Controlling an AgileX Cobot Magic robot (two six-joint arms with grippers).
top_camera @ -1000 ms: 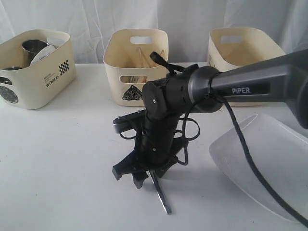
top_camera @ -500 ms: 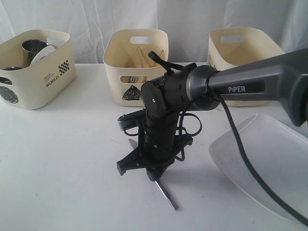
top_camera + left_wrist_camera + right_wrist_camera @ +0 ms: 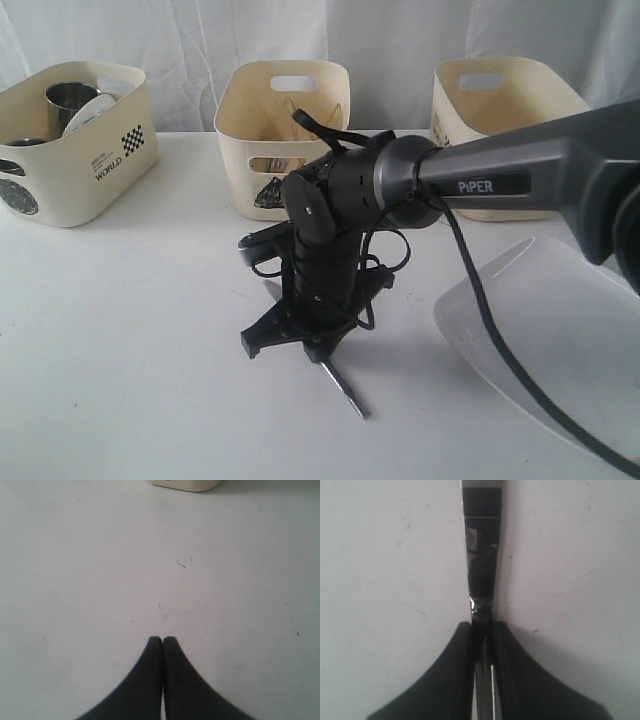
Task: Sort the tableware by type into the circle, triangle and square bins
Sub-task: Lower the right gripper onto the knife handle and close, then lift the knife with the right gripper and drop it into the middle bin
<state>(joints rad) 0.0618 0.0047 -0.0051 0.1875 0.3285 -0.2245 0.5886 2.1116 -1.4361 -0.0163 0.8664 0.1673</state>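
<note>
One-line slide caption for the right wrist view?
Right gripper shut on a flat steel utensil, white table behind.

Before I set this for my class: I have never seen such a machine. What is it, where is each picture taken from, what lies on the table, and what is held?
It is a robot with two arms, each ending in a gripper, a two-fingered clamp. The wide picture comes from a camera off the arms. The other two come from cameras on the wrists, looking along the fingers. On the white table stand three cream bins: the left bin holds a steel mug and a white bowl, then come the middle bin and the right bin. A large white plate lies on the right. The right gripper is shut on a flat steel utensil; which kind I cannot tell. The left gripper is shut on nothing, over bare table.
</note>
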